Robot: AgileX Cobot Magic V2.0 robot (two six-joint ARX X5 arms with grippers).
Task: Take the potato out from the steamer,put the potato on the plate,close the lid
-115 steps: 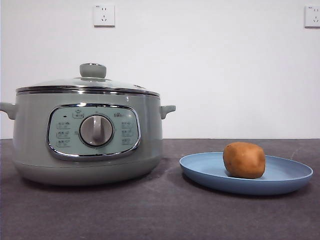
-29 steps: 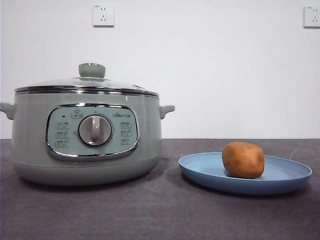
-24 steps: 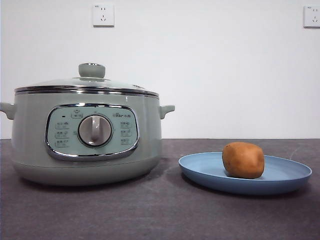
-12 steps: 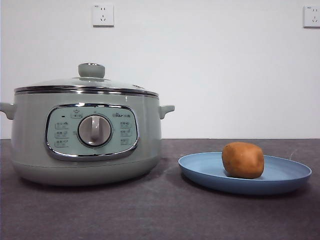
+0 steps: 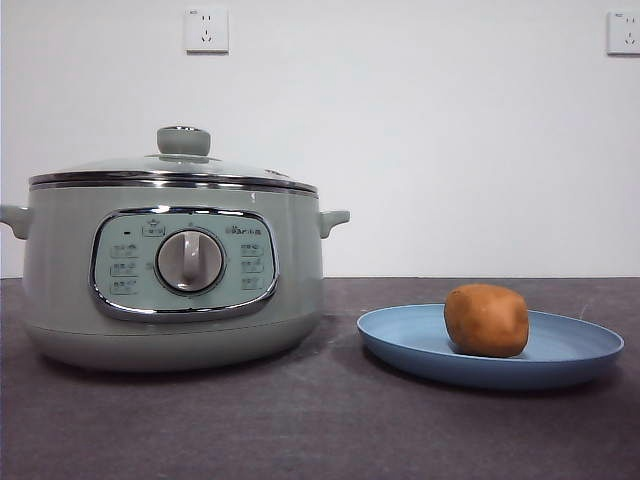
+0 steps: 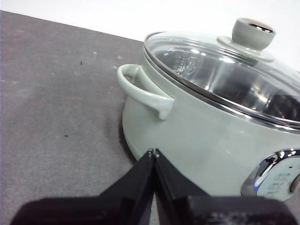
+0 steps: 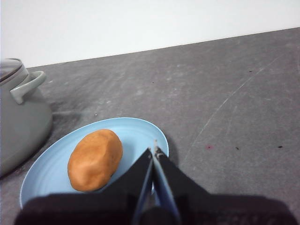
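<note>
The orange-brown potato (image 5: pixel 487 319) lies on the light-blue plate (image 5: pixel 580 352) at the right; the right wrist view shows the potato (image 7: pixel 95 159) on the plate (image 7: pixel 47 171) too. The sage-green steamer (image 5: pixel 172 270) stands at the left with its glass lid (image 5: pixel 170 168) seated on the rim. The left wrist view shows the steamer (image 6: pixel 187 140) and its lid (image 6: pixel 225 75) from the handle side. My left gripper (image 6: pixel 153 153) is shut and empty, beside the steamer's side handle. My right gripper (image 7: pixel 154 150) is shut and empty, over the plate's edge beside the potato. Neither arm shows in the front view.
A dark grey table (image 5: pixel 320 430) carries everything. A white wall with two sockets (image 5: pixel 206 30) stands behind. The steamer's side handle (image 6: pixel 140 89) juts out near my left gripper.
</note>
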